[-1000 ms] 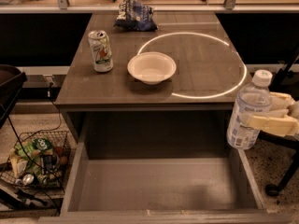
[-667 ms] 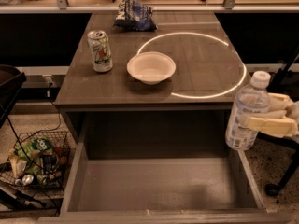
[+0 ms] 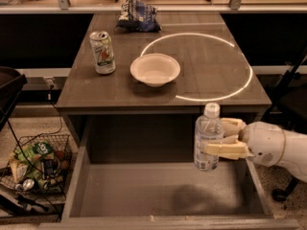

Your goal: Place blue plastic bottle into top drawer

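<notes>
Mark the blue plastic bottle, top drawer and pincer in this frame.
blue plastic bottle point(image 3: 205, 161): camera view, lower label.
top drawer point(image 3: 144, 195): camera view, bare floor.
pincer point(image 3: 216, 137): camera view, between fingertips, clamping bottle above drawer's right side.

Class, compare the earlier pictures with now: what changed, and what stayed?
The gripper, still shut on the blue plastic bottle, carried it leftward in the picture, to above the open top drawer. Soda can, bowl and bag stayed put.

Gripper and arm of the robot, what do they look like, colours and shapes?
The gripper, at right over the wide grey drawer and closed around the clear white-capped plastic bottle, has two flat, blocky cream-yellow fingers. Behind them sits a smooth, rounded white wrist shell with a thin seam. No cables or markings show.
</notes>
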You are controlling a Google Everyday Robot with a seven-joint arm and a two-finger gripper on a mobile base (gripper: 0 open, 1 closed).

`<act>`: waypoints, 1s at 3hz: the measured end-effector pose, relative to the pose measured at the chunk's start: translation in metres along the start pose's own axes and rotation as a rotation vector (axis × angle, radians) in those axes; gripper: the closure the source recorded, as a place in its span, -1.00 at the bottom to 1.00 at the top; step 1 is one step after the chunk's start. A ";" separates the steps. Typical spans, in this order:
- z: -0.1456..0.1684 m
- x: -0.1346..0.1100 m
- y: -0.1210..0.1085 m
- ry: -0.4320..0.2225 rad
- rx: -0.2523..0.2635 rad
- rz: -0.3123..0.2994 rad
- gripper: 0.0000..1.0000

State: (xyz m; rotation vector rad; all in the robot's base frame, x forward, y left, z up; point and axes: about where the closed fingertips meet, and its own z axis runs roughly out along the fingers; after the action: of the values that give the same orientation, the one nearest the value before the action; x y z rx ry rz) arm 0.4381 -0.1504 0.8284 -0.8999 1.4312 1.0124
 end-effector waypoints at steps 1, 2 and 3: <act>0.063 0.040 0.025 0.013 -0.086 0.038 1.00; 0.102 0.059 0.046 0.020 -0.147 0.058 1.00; 0.139 0.069 0.065 -0.014 -0.225 0.076 1.00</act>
State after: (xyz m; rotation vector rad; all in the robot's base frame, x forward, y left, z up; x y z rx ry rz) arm 0.4180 0.0040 0.7631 -1.0038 1.3667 1.2521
